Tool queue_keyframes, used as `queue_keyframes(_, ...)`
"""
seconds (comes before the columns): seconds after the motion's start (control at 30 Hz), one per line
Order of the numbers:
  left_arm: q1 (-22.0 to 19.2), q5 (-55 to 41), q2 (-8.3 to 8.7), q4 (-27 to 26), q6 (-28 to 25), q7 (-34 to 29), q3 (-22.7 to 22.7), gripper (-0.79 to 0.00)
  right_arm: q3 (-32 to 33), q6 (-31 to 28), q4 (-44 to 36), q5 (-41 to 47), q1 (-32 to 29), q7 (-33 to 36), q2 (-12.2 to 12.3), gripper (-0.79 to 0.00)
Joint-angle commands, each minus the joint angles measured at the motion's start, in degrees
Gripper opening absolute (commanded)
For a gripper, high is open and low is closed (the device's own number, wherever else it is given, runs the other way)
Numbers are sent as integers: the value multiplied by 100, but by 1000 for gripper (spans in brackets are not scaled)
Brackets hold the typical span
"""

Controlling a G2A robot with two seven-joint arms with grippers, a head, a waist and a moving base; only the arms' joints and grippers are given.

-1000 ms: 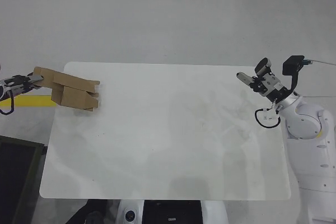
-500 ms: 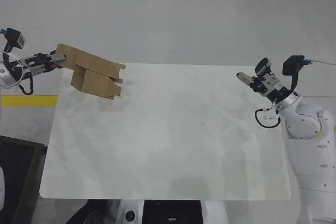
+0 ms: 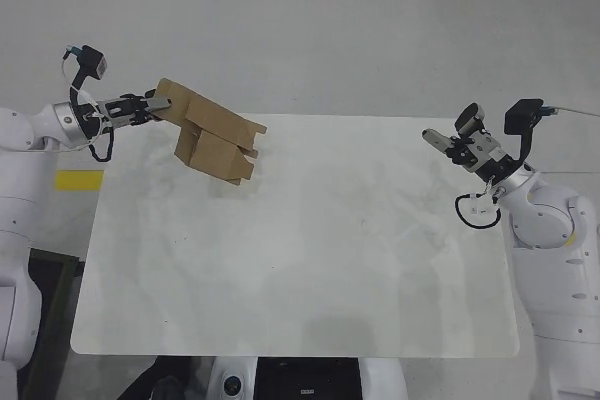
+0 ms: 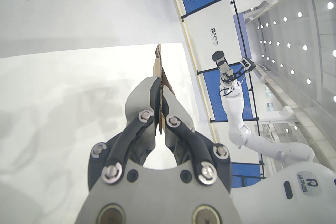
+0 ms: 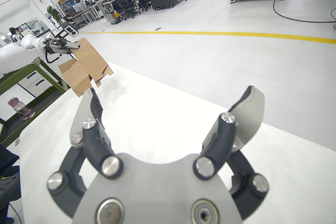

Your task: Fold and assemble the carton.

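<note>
The brown corrugated cardboard carton (image 3: 218,140), partly folded with its flaps loose, sits in the upper left of the top view, over the far left corner of the white rectangular table (image 3: 310,290). It slants down from left to right, and its notched flaps point toward the middle of the frame. The left gripper (image 3: 163,102) grasps the carton's upper left edge. In the left wrist view the left gripper (image 4: 158,89) has its 2 fingers clenched on the card (image 4: 157,62), which is seen edge-on. The right gripper (image 3: 448,128) is at the upper right of the top view, near the table's right edge and well apart from the carton. In the right wrist view the right gripper (image 5: 170,96) is released, its 2 fingers spread wide around nothing. That view also shows the carton (image 5: 86,64) across the table in the left gripper (image 5: 72,46). The carton's lowest corner hangs clear of the tabletop.
</note>
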Motion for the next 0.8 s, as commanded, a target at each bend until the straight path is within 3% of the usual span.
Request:
queue_keyframes(0.0,34,-16,-59,-126,-15,23,128,-785,0,0,0,0,0,0,0,0)
queue_keyframes(0.33,360,442,-124,-1117,-521,529,590,-785,-147,50,-42,232,-54,93,-11,0)
queue_keyframes(0.77,590,154,97,-2159,-360,367,816,-785,-1573,-196,1244,2363,1200,1980,-150,0)
